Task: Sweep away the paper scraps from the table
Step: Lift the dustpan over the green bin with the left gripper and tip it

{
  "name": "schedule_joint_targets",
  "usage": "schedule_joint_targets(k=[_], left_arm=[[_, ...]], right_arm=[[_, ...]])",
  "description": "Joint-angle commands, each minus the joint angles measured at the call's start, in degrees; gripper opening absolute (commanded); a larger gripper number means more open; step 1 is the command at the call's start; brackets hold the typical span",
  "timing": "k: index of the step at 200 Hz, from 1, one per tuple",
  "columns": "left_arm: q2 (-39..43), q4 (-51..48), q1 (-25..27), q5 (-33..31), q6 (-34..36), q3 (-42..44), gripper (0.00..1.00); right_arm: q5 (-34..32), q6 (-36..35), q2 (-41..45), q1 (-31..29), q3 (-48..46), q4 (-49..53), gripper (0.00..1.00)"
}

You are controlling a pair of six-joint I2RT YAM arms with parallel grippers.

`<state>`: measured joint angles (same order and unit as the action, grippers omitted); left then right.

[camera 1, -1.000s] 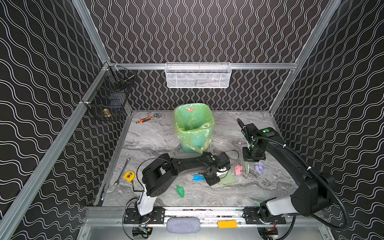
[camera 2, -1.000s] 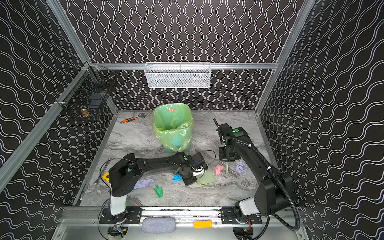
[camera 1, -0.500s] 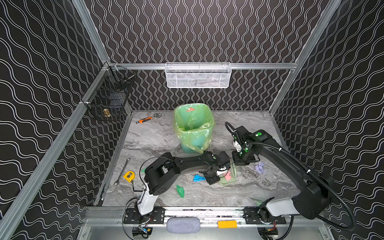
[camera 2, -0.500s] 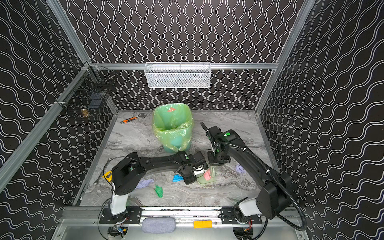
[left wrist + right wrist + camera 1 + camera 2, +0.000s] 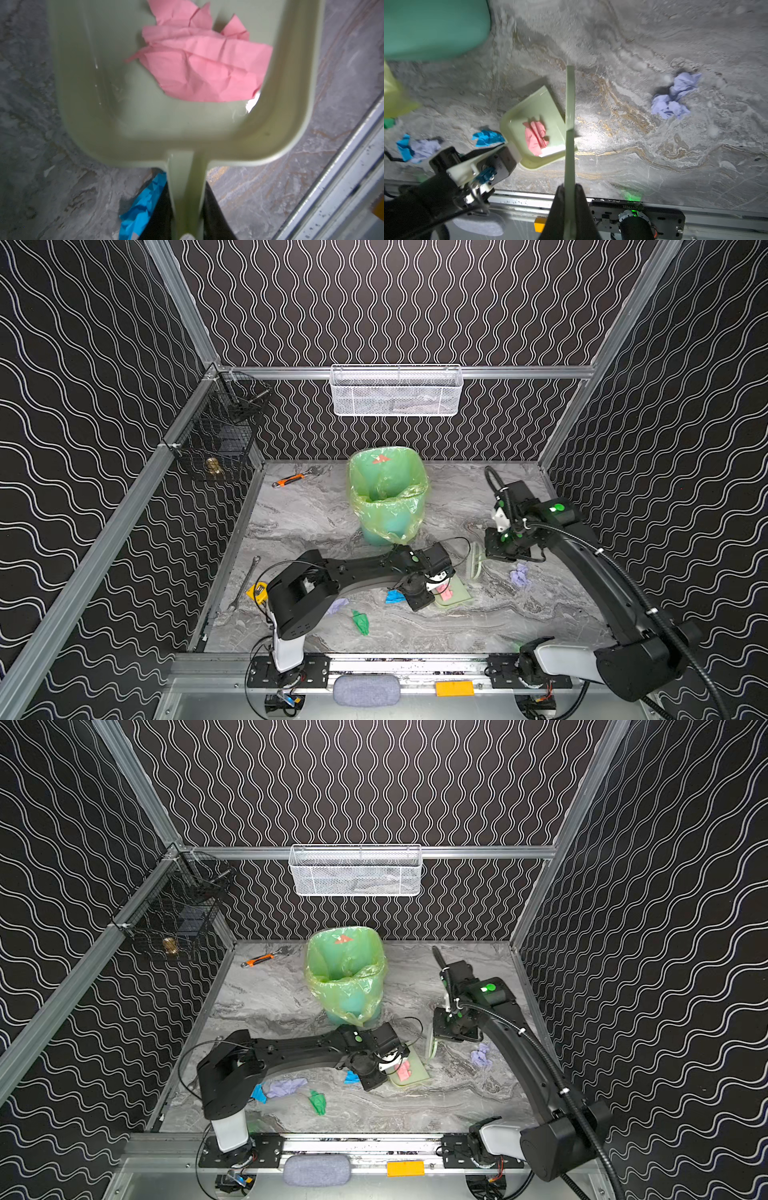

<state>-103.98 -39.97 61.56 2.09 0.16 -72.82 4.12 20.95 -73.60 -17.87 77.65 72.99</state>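
Note:
My left gripper point(image 5: 187, 209) is shut on the handle of a pale green dustpan point(image 5: 145, 116) that lies on the table point(image 5: 498, 626) at centre. A pink paper scrap point(image 5: 207, 66) lies inside the pan point(image 5: 457, 597). A bright blue scrap point(image 5: 394, 596) sits beside that gripper point(image 5: 419, 593). My right gripper point(image 5: 569, 199) is shut on a thin pale green brush point(image 5: 569, 124), which hangs just behind and to the right of the pan point(image 5: 537, 108). A lilac scrap point(image 5: 519, 574) lies right of the brush point(image 5: 476, 566). A green scrap point(image 5: 360, 622) lies nearer the front. Another lilac scrap point(image 5: 284, 1088) and a blue one point(image 5: 258, 1092) sit by the left arm's base.
A bin lined with a green bag point(image 5: 386, 497) stands behind the left gripper. An orange-handled wrench point(image 5: 291, 480) lies at the back left. A spanner point(image 5: 245, 585) and a yellow tape measure point(image 5: 257, 592) lie along the left rail. A white mesh basket point(image 5: 397, 391) hangs on the back wall.
The right gripper swept its brush leftwards, pushing the pink scrap off the table into the dustpan, then drew back to the right. The left gripper and the pan stayed put.

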Motion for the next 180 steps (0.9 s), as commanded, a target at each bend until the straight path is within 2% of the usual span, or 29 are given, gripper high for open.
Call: schedule_joint_targets(k=[1,41,90,122,152,180], left_arm=[[3.75,0.37,0.01,-0.71,-1.64,0.40,0.05],[10.56,-7.62,0.98,-3.74,-2.58,-4.18,0.05],[16.40,-18.72,1.37,-7.27,-4.64,-14.46,0.05],[17.32,-26.59,0.97,-10.18,-6.28,-23.26,0.05],[17.61,-32.54,-3.37,-10.55,-7.02,-29.99,0.05],[17.55,-36.31,-10.67,-10.20,-5.53,-35.24,0.05]], right_arm=[[2.93,-1.71,1.91,3.53,1.18,0.38,0.00],[5.38,-4.32,3.64,9.84,0.76,-0.63,0.00],[8.39,-5.04,3.70,11.91,1.08,-2.24,0.00],[9.27,-5.48,3.58,12.24,2.22,-2.15,0.00],[10.12,-5.48,3.70,12.42,3.18,-1.72,0.00],[10.12,-5.79,3.89,12.63,4.36,-0.69,0.00]])
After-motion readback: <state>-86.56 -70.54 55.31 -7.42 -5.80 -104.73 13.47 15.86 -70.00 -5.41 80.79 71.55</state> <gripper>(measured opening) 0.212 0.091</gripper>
